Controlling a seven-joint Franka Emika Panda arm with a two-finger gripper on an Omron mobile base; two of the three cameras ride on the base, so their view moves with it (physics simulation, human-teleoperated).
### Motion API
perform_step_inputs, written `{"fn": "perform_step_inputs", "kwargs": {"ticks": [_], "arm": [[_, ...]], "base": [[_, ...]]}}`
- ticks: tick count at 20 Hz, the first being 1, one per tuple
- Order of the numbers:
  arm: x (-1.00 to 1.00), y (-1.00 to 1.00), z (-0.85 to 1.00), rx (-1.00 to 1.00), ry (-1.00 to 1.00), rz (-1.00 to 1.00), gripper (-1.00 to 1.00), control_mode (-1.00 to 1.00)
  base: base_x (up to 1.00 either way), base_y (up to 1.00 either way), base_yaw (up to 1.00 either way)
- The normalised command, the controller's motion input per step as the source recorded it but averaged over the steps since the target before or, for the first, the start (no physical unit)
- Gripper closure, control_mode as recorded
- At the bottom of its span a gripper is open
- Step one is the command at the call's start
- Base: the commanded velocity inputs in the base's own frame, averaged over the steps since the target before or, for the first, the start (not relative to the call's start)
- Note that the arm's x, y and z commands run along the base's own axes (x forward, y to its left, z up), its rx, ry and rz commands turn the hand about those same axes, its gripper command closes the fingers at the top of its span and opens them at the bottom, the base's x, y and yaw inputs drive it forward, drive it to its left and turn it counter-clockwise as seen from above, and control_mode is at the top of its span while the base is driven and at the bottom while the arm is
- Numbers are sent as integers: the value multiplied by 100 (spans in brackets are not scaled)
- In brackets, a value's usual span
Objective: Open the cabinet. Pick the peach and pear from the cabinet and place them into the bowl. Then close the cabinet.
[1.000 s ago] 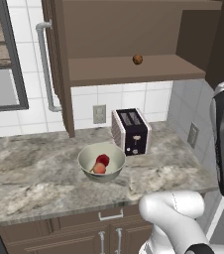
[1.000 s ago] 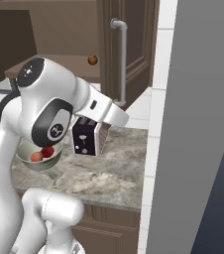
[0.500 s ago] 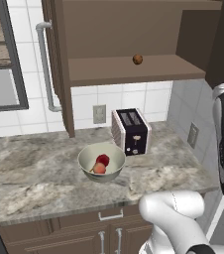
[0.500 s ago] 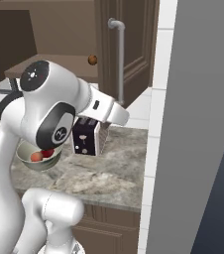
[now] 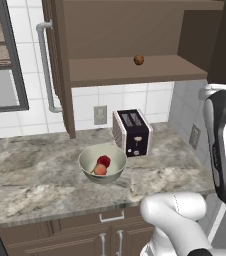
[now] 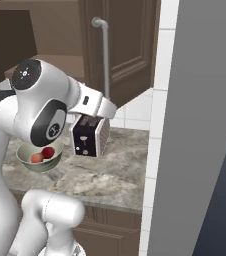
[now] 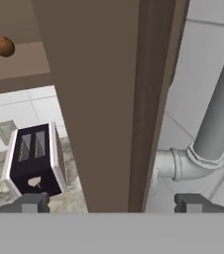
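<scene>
The cabinet point(image 5: 125, 70) stands open, its left door point(image 5: 60, 65) swung out. On the counter the pale bowl point(image 5: 116, 162) point(image 6: 26, 156) holds the red pear point(image 5: 104, 160) point(image 6: 48, 152) and the orange-pink peach point(image 5: 100, 170) point(image 6: 36, 158). In the hand view my gripper point(image 7: 114, 203) is open, its fingertips point(image 7: 34, 202) set on either side of the edge of the cabinet's right door point(image 7: 94, 99). The door's silver bar handle point(image 7: 218, 114) point(image 6: 105, 55) runs just to the right. Nothing is held.
A small dark brown fruit point(image 5: 139, 60) point(image 7: 4, 46) lies on the cabinet shelf. A black and silver toaster point(image 5: 131, 132) point(image 6: 89, 136) stands behind the bowl. A grey wall point(image 6: 200, 125) rises close on the right. Drawers with short handles point(image 5: 110, 216) sit below the counter.
My arm has shifted slightly to the left in the right base view. The bowl, both fruits and the left door have not moved, the right door has swung slightly to the left in that view, and the gripper has stayed open.
</scene>
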Motion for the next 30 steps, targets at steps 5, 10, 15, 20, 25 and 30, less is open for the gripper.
{"fn": "perform_step_inputs", "kwargs": {"ticks": [5,10,15,20,25,30], "arm": [[50,41,0,0,0,6,-100,-100],[61,33,0,0,0,9,-100,-100],[62,21,0,0,0,18,-100,-100],[47,11,0,0,0,17,-100,-100],[46,3,0,0,0,9,-100,-100],[58,1,0,0,-1,7,-100,-100]], "base": [[0,0,0],[0,0,0],[0,0,0],[0,0,0],[0,0,0],[0,0,0]]}}
